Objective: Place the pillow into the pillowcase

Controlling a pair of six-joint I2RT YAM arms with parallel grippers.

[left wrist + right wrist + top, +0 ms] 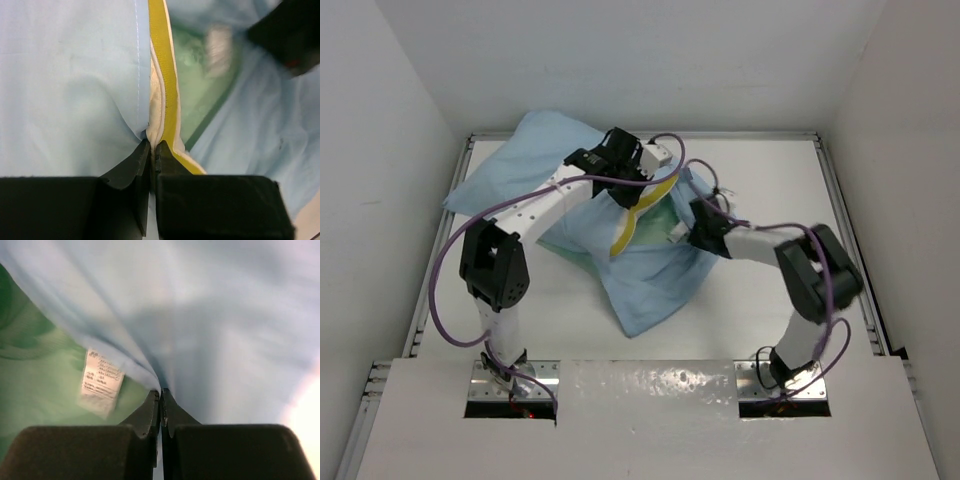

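Observation:
The pillowcase (pixel 650 285) lies crumpled across the middle of the table with its light blue side out and a sea-green patch (pixel 658 222) showing at its mouth. Only the pillow's yellow edge band (pixel 632 222) and a cream strip beside it show; the rest of the pillow is hidden in the cloth. My left gripper (pixel 152 146) is shut on the pillow's cream edge (pixel 156 107) beside the yellow band (pixel 162 75), with pillowcase cloth (pixel 70 75) on its left. My right gripper (pixel 160 391) is shut on a fold of the blue pillowcase cloth (pixel 225 315), next to a white care label (pixel 101 380).
The white table (pixel 770 180) is framed by metal rails on the left (pixel 438 265) and the right (pixel 847 225), with white walls behind and at both sides. The pillowcase's far corner (pixel 535 130) hangs over the back left edge. My right arm's dark wrist (pixel 290 35) appears in the left wrist view.

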